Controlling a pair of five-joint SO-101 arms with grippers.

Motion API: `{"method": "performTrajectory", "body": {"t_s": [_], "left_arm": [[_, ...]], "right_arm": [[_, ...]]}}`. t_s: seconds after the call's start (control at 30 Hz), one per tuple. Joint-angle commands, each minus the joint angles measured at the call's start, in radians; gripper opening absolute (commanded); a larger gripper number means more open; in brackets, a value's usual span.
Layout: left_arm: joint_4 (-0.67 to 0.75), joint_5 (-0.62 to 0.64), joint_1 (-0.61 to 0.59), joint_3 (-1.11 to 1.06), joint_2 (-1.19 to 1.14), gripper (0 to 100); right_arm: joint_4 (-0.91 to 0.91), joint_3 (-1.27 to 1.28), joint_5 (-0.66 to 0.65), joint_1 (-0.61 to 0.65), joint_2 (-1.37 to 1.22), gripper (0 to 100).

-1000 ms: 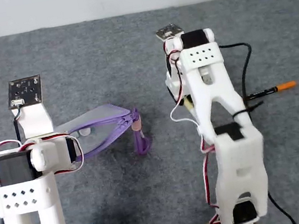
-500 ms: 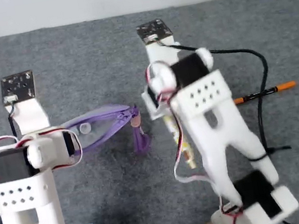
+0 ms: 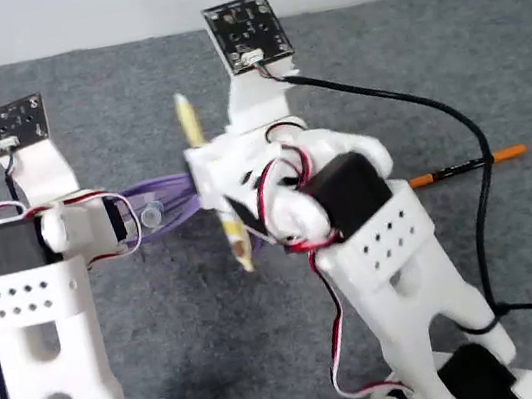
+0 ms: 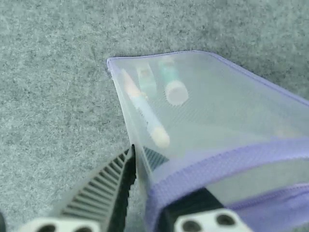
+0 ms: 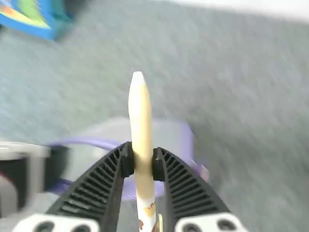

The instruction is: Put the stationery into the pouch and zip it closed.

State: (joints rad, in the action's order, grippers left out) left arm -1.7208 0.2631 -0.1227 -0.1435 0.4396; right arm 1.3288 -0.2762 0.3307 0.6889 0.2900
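Note:
A translucent pouch [image 3: 166,197] with purple zip edges lies between the arms; in the left wrist view the pouch [image 4: 217,111] holds several pens and markers. My left gripper [image 4: 142,159] is shut on the pouch's edge near one corner; from above, the left gripper [image 3: 135,228] is at the pouch's left end. My right gripper [image 5: 141,162] is shut on a cream pen [image 5: 140,116]. From above, the cream pen [image 3: 211,183] stands tilted, tip up, over the pouch's right end in the right gripper [image 3: 223,194]. An orange-tipped black pen [image 3: 465,166] lies on the carpet at the right.
Grey carpet [image 3: 169,356] covers the table. A black cable [image 3: 436,122] runs from the right arm across the orange pen. A blue object [image 5: 29,17] sits at the far edge in the right wrist view.
The right arm has swung left from beside the orange pen to the pouch, carrying the cream pen. The left arm has shifted slightly back, still holding the pouch.

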Motion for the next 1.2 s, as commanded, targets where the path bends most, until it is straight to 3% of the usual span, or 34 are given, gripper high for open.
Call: {"method": "performTrajectory", "body": {"t_s": [0.0,0.3,0.57,0.73,1.03,1.17], "left_arm": [[0.012,0.012,0.003,0.038,-0.025,1],[0.018,0.011,0.003,0.038,-0.028,1],[0.023,0.011,0.003,0.038,-0.029,1],[0.021,0.011,0.003,0.038,-0.028,1],[0.025,0.011,0.009,0.036,-0.029,1],[0.020,0.011,0.009,0.035,-0.029,1]], "right_arm": [[-0.148,-0.003,0.014,0.021,0.053,0.8],[-0.417,-0.003,0.069,0.030,0.059,0.8],[-0.432,0.003,0.095,0.058,0.084,0.8],[-0.461,0.187,0.086,0.058,0.232,0.8],[-1.050,0.681,-0.120,0.058,0.450,0.8],[-1.167,0.784,-0.130,0.059,0.450,0.8]]}}
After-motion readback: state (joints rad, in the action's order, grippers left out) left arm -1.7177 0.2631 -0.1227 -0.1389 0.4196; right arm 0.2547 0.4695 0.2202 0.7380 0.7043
